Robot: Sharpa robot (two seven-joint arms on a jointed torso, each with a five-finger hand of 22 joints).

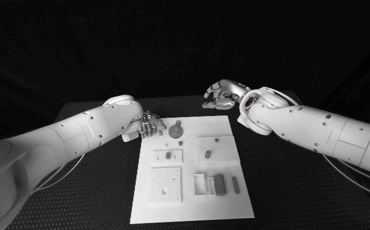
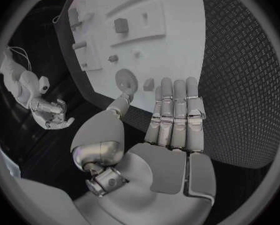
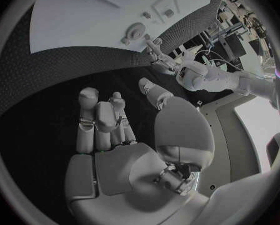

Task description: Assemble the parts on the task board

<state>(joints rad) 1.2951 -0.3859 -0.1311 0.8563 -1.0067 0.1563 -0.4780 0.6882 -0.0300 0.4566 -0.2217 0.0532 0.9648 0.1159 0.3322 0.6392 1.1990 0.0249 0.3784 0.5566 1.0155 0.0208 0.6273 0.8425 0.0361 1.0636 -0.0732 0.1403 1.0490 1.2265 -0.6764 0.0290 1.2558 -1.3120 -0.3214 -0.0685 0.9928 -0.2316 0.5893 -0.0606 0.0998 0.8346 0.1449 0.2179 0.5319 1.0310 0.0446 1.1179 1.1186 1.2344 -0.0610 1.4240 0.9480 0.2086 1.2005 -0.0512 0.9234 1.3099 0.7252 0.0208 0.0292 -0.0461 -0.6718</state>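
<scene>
The task board [image 1: 193,176] lies flat in the middle of the black worktop [image 1: 308,198], its long side running from near to far. Several parts sit on it. A round gear-like disc [image 1: 176,130] lies at the far left of the board. Nearer, a small oblong plate [image 1: 168,155] carries a short peg, and to its right a second plate [image 1: 216,148] carries another small part [image 1: 207,154]. At the near left is a larger square plate [image 1: 165,184]. At the near right, a cylinder [image 1: 219,183] lies beside a thin rod [image 1: 235,184] and a pale rectangular frame [image 1: 199,183].

The left hand [image 1: 148,125] is at the far left corner of the board, just left of the disc. In the left wrist view its fingers [image 2: 175,112] are extended straight and side by side, the thumb set apart toward the disc, and nothing is held. Whether the fingertips touch the board cannot be determined.

The right hand [image 1: 221,95] is over the worktop beyond the far edge of the board, well apart from the parts. In the right wrist view its fingers [image 3: 101,122] are curled partway inward over the dark surface, with nothing in them.
</scene>
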